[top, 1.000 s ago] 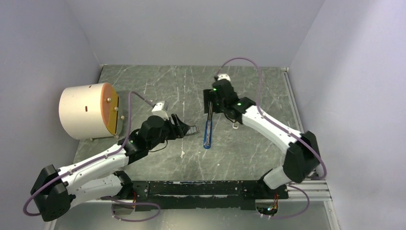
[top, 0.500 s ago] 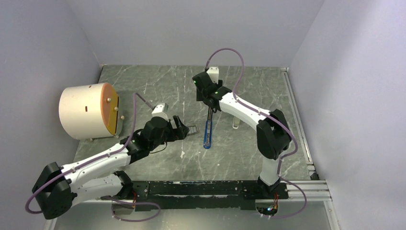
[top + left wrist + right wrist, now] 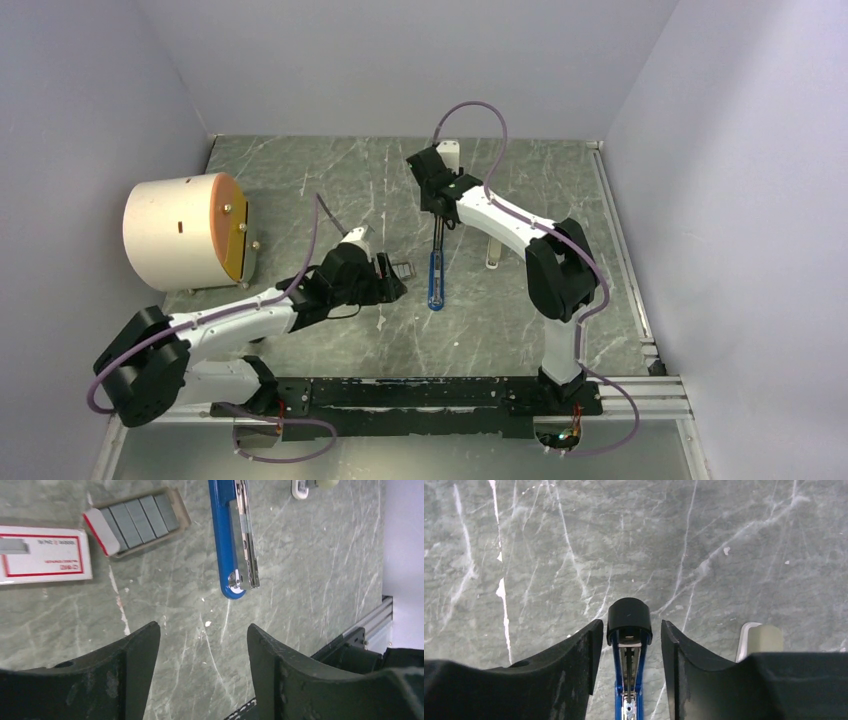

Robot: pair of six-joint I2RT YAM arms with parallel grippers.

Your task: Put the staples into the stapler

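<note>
The grey-green marble table (image 3: 330, 180) fills my view, boxed in by pale lilac walls (image 3: 400, 60), with a cream drum (image 3: 180, 230) with an orange face on its side at the far left. The stapler (image 3: 432, 280) lies near the middle of the table, its blue body pointing toward the arm bases and its black end away from them. Through the left wrist camera I see a bare metal rail alongside the blue body. My right gripper (image 3: 631, 625) straddles that black end. The jaws are closing, with a thin gap on each side of the cap, so nothing is grasped. A pale beige bar (image 3: 759, 640) lies just beyond the right finger. My left gripper (image 3: 202, 640) hangs over bare table near the stapler's blue end, jaws spread and empty. The staples (image 3: 139, 521), grey ribbed strips, sit in a small cardboard tray (image 3: 177, 511) just left of the stapler, apart from it. The white box with a red-bordered label (image 3: 42, 555) lies beside the tray.
</note>
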